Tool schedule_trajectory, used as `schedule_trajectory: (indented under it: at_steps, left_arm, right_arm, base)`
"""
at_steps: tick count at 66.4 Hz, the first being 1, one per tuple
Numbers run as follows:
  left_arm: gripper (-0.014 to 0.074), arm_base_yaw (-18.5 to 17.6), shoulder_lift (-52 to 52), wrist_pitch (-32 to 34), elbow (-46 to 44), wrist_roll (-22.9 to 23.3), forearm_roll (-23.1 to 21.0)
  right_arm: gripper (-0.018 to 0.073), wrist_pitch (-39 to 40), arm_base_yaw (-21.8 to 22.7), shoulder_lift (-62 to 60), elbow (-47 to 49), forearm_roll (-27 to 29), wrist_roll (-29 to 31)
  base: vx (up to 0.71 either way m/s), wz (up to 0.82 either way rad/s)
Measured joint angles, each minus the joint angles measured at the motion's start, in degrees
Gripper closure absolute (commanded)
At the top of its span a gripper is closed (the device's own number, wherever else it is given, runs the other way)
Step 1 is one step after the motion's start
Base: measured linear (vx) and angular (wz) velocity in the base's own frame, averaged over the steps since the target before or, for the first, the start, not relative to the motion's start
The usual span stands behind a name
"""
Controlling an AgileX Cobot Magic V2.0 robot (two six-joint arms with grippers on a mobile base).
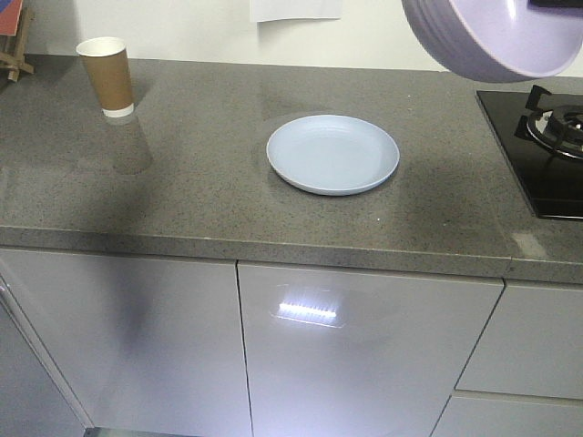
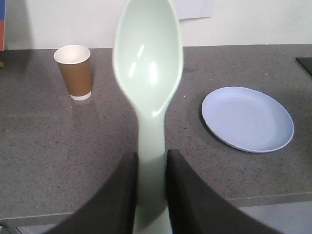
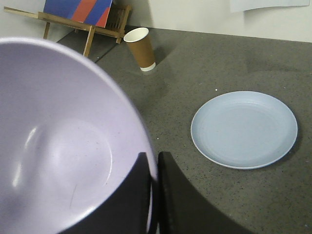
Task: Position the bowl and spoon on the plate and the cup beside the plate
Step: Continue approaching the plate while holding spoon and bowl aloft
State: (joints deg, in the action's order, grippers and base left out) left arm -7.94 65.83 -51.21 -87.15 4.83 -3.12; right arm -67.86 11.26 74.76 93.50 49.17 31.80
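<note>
**Both arms loaded above the worktop (image 1: 200,182).** The right pincer (image 3: 153,161), closed over the bowl's rim, holds the bowl (image 3: 58,141) aloft, above and to the right of the plate (image 1: 332,153). The left pincer (image 2: 151,161) clamps the spoon (image 2: 148,63) by its handle, scoop pointing forward. The plate lies bare mid-worktop. The cup (image 1: 107,75) stands upright, well apart at far left. Judged step: carrying the bowl to the plate. The next move calls for lowering the bowl level onto the plate, leaving room for the spoon.
</note>
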Motion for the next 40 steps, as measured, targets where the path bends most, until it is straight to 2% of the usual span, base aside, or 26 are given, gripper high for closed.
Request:
schedule_trajectory:
  at_steps: [40]
  left_arm:
    - [0.0602,0.0,0.0,0.0,0.0,0.0,0.0]
  right_arm:
    - [0.0569,0.0,0.0,0.0,0.0,0.0,0.0]
  base:
    - [0.03,0.02]
